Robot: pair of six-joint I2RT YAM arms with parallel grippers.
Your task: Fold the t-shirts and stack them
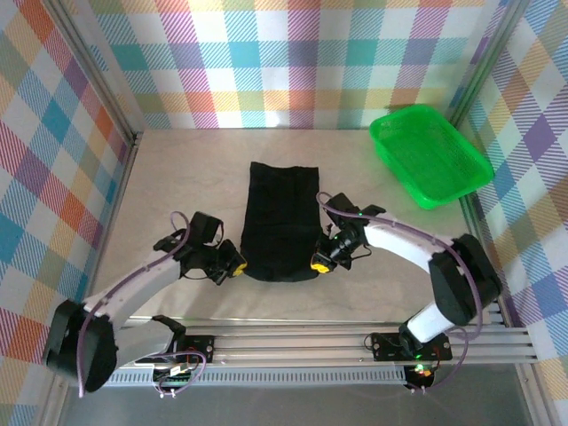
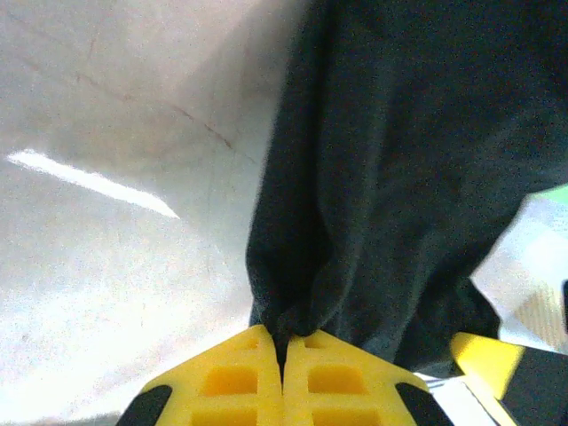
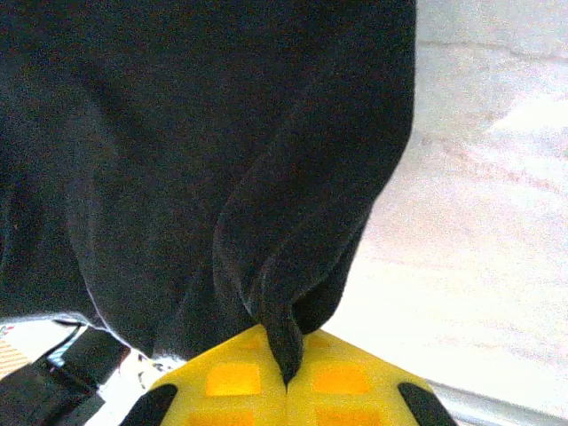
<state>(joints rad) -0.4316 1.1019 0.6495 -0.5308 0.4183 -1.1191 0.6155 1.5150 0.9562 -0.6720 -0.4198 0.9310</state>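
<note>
Pinching both near corners of the shirt [image 1: 282, 217]: left gripper [image 1: 232, 264] on the near-left corner, right gripper [image 1: 321, 262] on the near-right.

Left wrist view: yellow fingers [image 2: 231, 382] pressed together with no gap, black cloth bunched into the seam at the tips. Shirt runs up and away from there, with bare table [image 2: 115, 133] on its left.

Right wrist view: same story. Fingers [image 3: 346, 382] clamped on a twisted fold of cloth, table on the right.

From the top: shirt is mid-table as a long narrow strip, near end held up off the table, running from the grippers toward the far wall. Its near edge bows slightly between the two grippers.

Green basket [image 1: 430, 155] sits at the far right corner, well apart from the shirt.
</note>
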